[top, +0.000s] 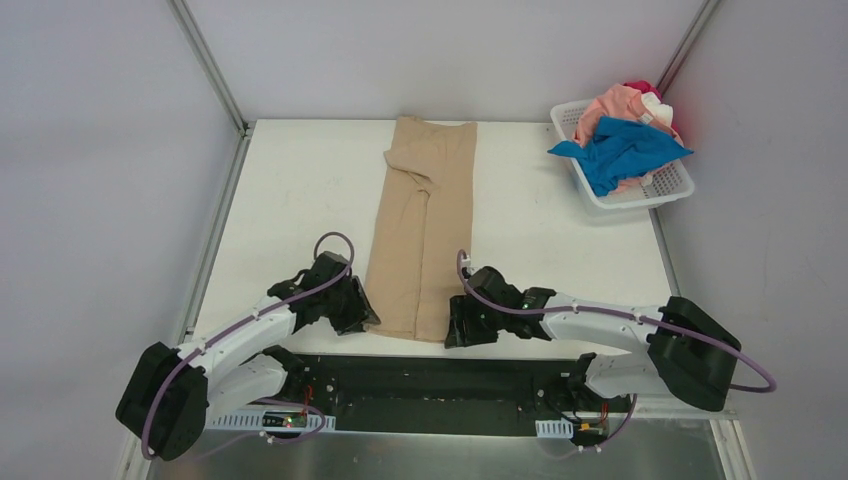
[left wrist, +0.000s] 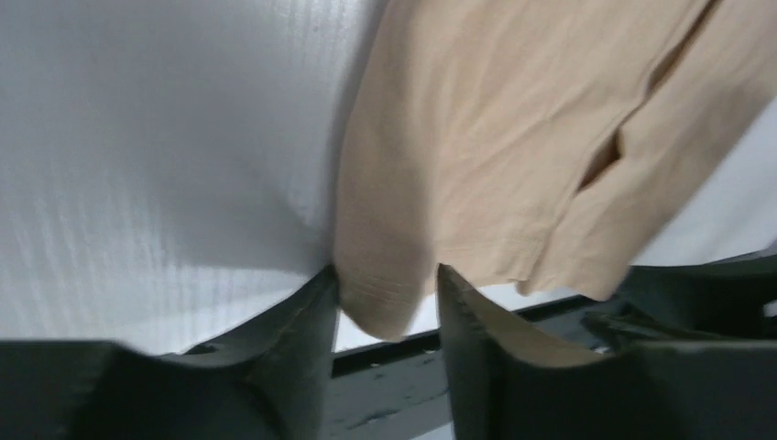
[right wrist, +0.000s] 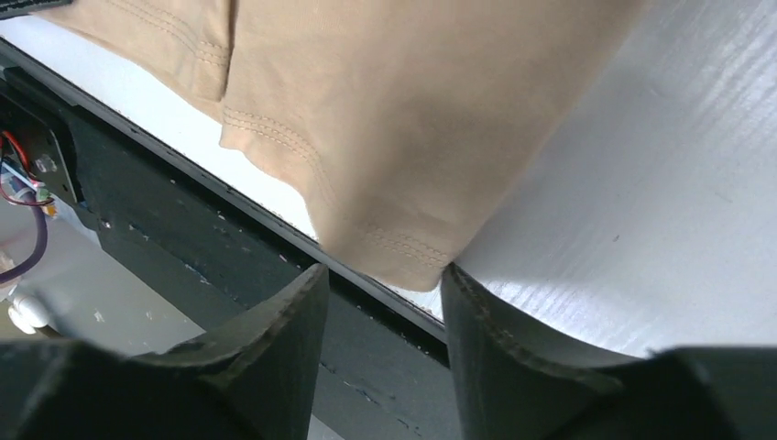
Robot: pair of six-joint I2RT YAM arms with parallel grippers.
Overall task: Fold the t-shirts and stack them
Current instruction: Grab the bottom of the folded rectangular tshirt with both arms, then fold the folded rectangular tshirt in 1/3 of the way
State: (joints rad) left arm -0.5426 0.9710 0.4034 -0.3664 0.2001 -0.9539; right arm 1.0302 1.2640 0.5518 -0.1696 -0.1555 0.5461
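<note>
Tan t-shirt (top: 420,230) lies folded lengthwise as a long strip mid-table (top: 290,200), running 12 to 6 o'clock. L gripper (top: 362,315) sits at the hem's 7 o'clock corner, R gripper (top: 455,325) at its 5 o'clock corner. Both have jaws spread w/ a hem corner between them, not clamped. Blue shirt (top: 625,150), pink shirt (top: 612,105) & red shirt (top: 640,88) are heaped in basket (top: 625,197) at 2 o'clock.

White table (top: 290,200): 1 tan t-shirt (top: 420,230) flat along centre, folded into long strip, hem at near edge. 1 white lattice basket (top: 660,186) at far right corner.
</note>
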